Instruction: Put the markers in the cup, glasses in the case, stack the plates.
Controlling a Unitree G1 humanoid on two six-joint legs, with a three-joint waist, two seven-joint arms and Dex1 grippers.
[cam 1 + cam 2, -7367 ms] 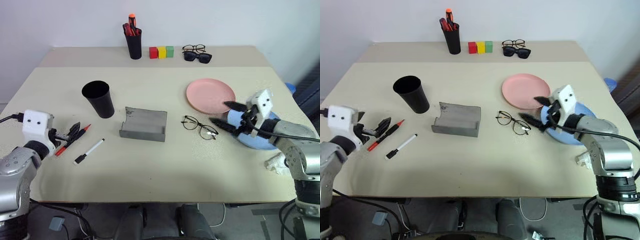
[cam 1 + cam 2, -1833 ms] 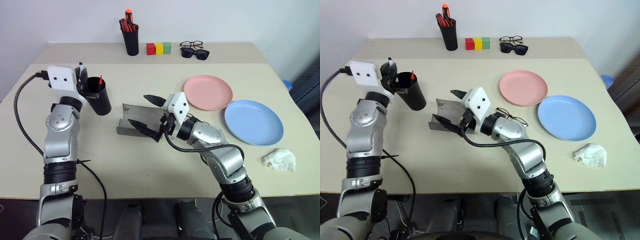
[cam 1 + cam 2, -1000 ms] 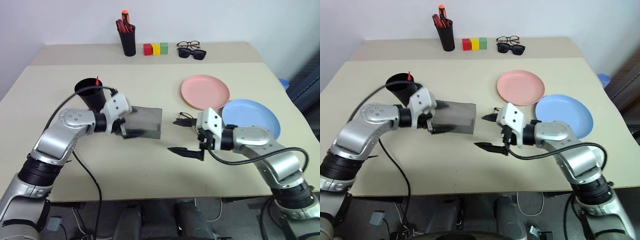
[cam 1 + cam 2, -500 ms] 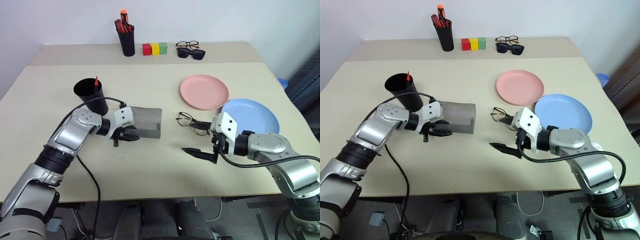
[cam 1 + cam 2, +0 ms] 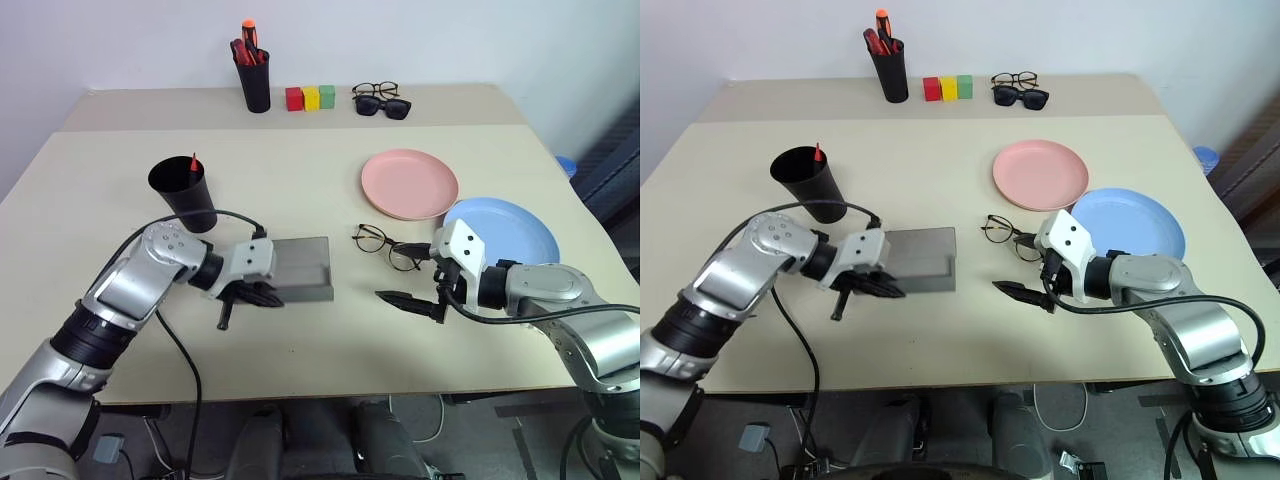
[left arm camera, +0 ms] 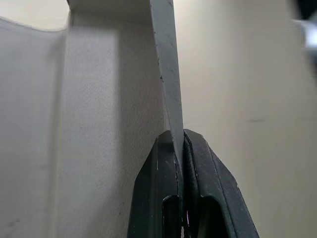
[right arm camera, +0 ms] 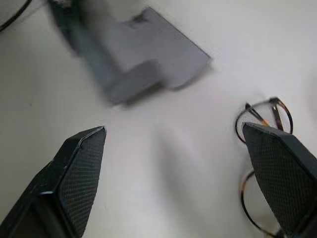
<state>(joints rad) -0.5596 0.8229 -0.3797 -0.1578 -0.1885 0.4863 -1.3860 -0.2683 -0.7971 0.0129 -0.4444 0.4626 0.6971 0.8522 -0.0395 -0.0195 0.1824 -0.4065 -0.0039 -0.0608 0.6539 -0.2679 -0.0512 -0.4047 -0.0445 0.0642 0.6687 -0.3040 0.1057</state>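
Head views: left pincer point(image 5: 262, 293) clenched on the near-left edge of the grey case point(image 5: 300, 267), lying on the desk point(image 5: 300, 340) just in front of the black cup point(image 5: 184, 194), a red marker tip point(image 5: 192, 160) poking above the rim. Right pincer point(image 5: 418, 285) spread wide, grasping nothing, low over the desk, one finger beside the wire-rimmed glasses point(image 5: 388, 247), the other nearer the front edge. Glasses right of the case, apart from it. Pink plate point(image 5: 409, 183) behind the glasses, blue plate point(image 5: 505, 228) just right of it, side by side, not stacked. At the back: pen holder point(image 5: 253, 78), three coloured blocks point(image 5: 311, 97), two more pairs of spectacles point(image 5: 381, 101). Left wrist view: both fingers point(image 6: 154, 198) pressed together on a thin upright wall of the case point(image 6: 104, 99), pale desk beyond. Right wrist view: two fingertips point(image 7: 77, 168) far apart, blurred case point(image 7: 141, 62) ahead between them, glasses point(image 7: 262, 148) partly behind the other fingertip.
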